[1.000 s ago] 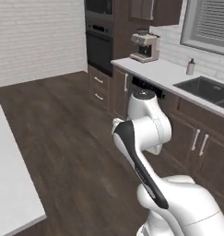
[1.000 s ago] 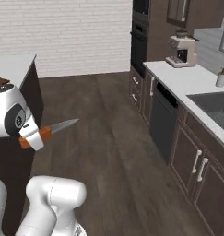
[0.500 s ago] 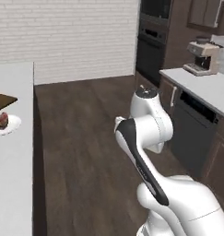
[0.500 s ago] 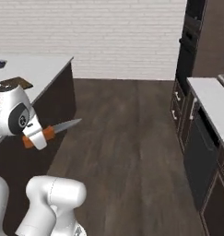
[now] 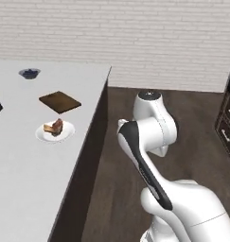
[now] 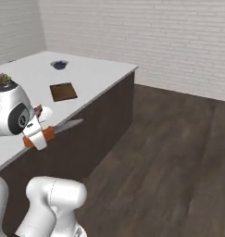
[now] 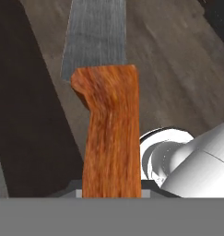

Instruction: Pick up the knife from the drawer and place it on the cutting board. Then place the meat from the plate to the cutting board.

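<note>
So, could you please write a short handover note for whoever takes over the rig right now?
Gripper: shut on the knife by its orange handle, held in the air beside the island counter, blade pointing away from the arm.
Cutting board: bare, on the counter beyond the plate.
Meat: on the plate.
Done: knife picked up.
Left: set the knife on the cutting board, then move the meat from the plate to the board.

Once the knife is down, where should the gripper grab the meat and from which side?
Grip the meat across its narrow width, coming straight down from above. It is a small chunk lying low on the shallow plate, so a side approach would hit the rim. The cutting board sits just beyond it.
</note>
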